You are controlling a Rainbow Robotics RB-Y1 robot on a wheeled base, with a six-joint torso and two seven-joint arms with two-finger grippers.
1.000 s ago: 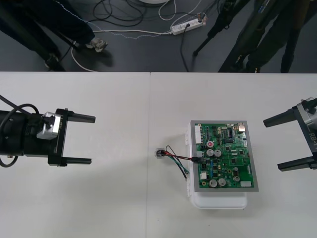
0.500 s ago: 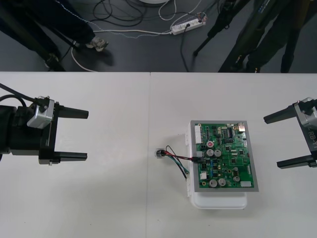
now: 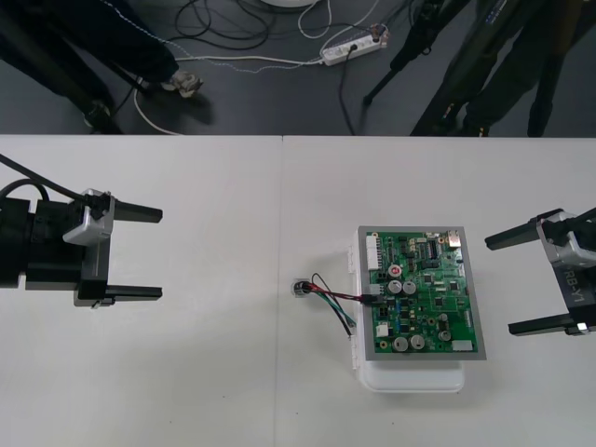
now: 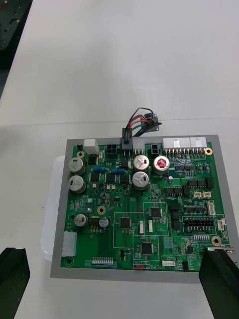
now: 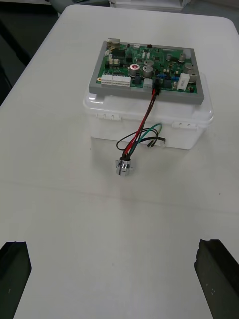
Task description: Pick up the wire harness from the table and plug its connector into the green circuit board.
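The harness (image 3: 331,300) is seen lying between the two grippers, about midway. Its plug (image 3: 370,298) is seated in a connector on the edge of the board (image 3: 424,293) that faces the left gripper (image 3: 160,254). The wires are looped off that edge, and the socket (image 3: 300,289) is left resting on the table (image 3: 233,372) just beside the white base (image 3: 410,377).

The left gripper's jaws are held wide apart, pointed at the socket, and a broad stretch of bare table is left between them and it. The right gripper (image 3: 500,287) is also held with jaws spread. Its fingers (image 4: 221,279) are set at either side of the board's near edge, close to it but touching nothing. Bare table is left on all sides of the board. The table's far edge lies well beyond both grippers.

Compared with a second ago, the left gripper has been drawn back from the harness and shifted slightly toward the far edge. The right gripper has been brought a little nearer the board and tilted, its jaws spread as wide as before. The harness and board have not been moved.
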